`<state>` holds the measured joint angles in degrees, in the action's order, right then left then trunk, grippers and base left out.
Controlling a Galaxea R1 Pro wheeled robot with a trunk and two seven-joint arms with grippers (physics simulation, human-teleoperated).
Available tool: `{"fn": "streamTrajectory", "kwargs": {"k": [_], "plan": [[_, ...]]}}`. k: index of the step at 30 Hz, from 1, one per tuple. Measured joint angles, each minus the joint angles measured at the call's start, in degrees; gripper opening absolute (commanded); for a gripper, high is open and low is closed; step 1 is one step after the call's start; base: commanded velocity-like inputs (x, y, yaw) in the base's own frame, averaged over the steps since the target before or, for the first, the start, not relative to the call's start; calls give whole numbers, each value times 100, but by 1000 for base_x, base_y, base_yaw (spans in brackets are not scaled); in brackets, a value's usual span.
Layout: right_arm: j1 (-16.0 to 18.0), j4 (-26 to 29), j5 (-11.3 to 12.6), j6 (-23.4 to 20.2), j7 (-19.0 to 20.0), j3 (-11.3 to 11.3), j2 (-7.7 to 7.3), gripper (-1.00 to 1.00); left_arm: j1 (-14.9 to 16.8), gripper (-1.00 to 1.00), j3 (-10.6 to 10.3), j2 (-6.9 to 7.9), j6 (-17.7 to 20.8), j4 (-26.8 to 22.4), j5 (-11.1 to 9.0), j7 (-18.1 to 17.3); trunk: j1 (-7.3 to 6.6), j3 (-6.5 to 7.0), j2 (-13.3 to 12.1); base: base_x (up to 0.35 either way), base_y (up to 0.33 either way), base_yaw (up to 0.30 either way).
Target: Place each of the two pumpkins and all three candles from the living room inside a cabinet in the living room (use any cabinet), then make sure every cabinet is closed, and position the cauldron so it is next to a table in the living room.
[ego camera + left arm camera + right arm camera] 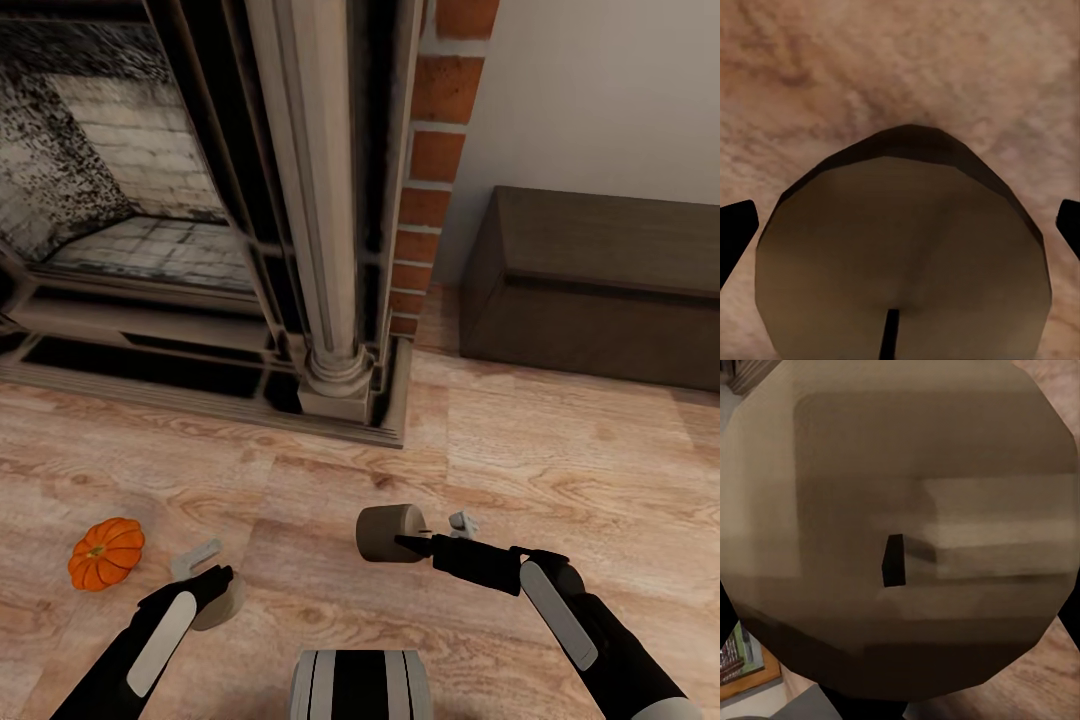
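Black arms with white panels; grey-and-black striped trunk (pixel 361 686).

A tan candle (pixel 904 262) occupies most of the view, seen end-on: its flat, many-sided top face points at the camera, with a short dark wick (pixel 889 334) at its centre. The candle's darker side wall shows as a band along the far edge. Two black fingertips (pixel 735 229) of the left pincer (pixel 904 232) flank the candle, one on each side. Contact cannot be determined. Pale wood-grain floor (pixel 900 60) lies beyond.
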<state>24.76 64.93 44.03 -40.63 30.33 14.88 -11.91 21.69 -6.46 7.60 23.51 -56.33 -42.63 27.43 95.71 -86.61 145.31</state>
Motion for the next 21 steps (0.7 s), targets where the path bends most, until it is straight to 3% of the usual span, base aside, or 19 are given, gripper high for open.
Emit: {"fn": "streamTrajectory", "kwargs": {"k": [17, 21], "plan": [[0, 0, 0, 0, 0, 0, 0, -100, 0, 100, 0, -3, 7, 0, -2, -26, 5, -44, 3, 0, 0, 0], [0, -1, -10, 2, -1, 1, 0, -100, 0, 100, 0, -3, 9, 0, -8, -28, 16, -132, 8, 0, 0, 0]]}}
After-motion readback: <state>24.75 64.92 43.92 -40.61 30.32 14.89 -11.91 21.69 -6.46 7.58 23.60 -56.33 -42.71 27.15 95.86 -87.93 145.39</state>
